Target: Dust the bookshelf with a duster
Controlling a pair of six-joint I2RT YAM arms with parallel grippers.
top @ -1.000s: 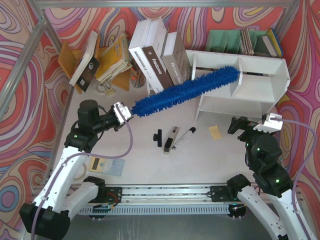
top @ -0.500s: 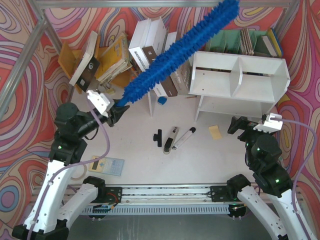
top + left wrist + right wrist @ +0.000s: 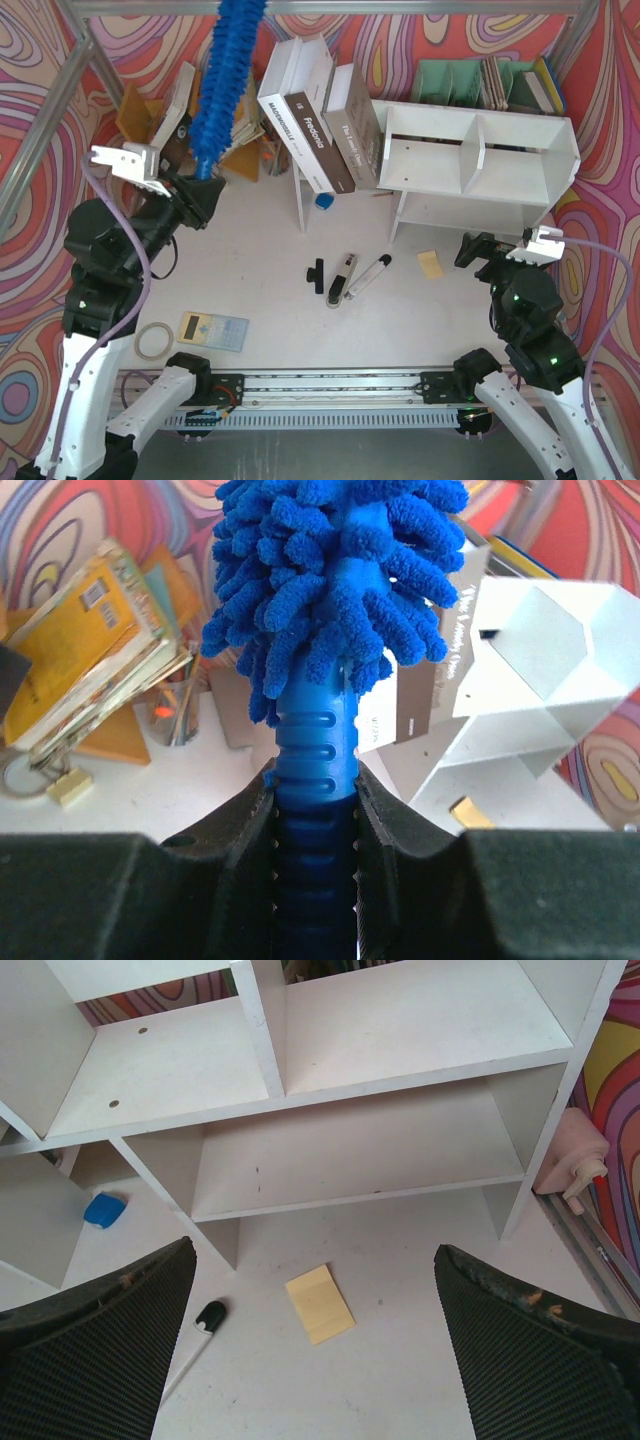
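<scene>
While the left gripper point(image 3: 203, 192) is clamped on its handle point(image 3: 316, 770), the duster point(image 3: 224, 85) is raised at the left with its long axis running near to far and its tip pointing far, well apart from the bookshelf point(image 3: 480, 160). Only the left wrist view shows the ribs of the handle. The right gripper point(image 3: 315, 1345) has its fingers apart, facing the lower shelf point(image 3: 350, 1160).

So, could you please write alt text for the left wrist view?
The left gripper clamps the duster by its ribbed handle, fluffy blue head pointing up. Behind, yellow books lie at left and the white bookshelf stands at right.
</scene>
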